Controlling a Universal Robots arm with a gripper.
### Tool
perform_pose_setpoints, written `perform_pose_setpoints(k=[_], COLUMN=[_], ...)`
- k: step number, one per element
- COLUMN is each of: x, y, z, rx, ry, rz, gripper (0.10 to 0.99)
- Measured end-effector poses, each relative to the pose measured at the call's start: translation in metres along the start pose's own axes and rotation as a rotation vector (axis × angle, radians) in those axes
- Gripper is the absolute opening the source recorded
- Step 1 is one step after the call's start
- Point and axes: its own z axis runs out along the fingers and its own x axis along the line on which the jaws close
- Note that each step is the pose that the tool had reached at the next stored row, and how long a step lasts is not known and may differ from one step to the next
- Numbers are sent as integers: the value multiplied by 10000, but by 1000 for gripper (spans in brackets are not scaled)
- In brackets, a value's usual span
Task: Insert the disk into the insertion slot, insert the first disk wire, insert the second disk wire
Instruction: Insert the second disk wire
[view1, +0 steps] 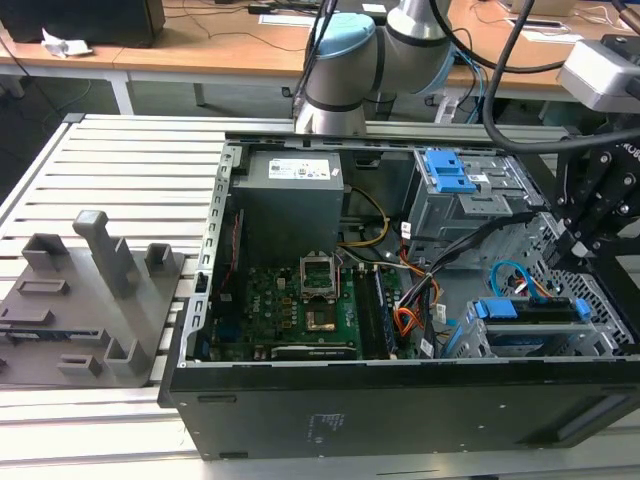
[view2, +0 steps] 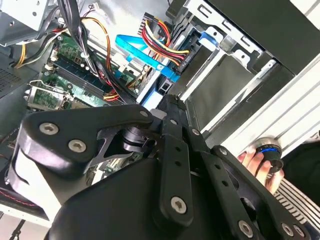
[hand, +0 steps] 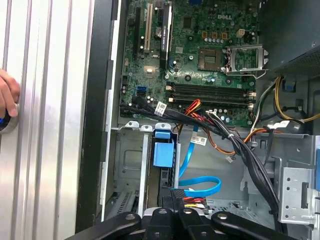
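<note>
The disk (view1: 530, 311), in its bright blue carrier (hand: 162, 153), lies inside the insertion slot (view1: 466, 341), the low grey cage at the case's front corner on the exterior view's right. My gripper (view1: 572, 246) hangs just above the disk's cable end and looks shut (hand: 173, 206); nothing sits between the fingers. The first disk wire (hand: 190, 199), red, yellow and black strands with a black plug (view2: 180, 56), ends right beside the fingertips. The second disk wire (hand: 200, 186), a flat light-blue cable (view2: 136, 48), loops beside it.
The open computer case holds a green motherboard (view1: 300, 305), a grey power supply (view1: 290, 195) and a taller cage with blue latches (view1: 450, 180). Thick black cables (hand: 240, 145) cross the bay. A hand (view2: 254, 161) rests on a blue-lit knob outside the case. A grey fixture (view1: 90, 290) lies at the left.
</note>
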Motion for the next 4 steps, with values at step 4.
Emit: perform_pose_setpoints(k=[4], x=[0], y=[0], z=[-1], rx=[0], ry=[0], rz=[0], gripper=[106])
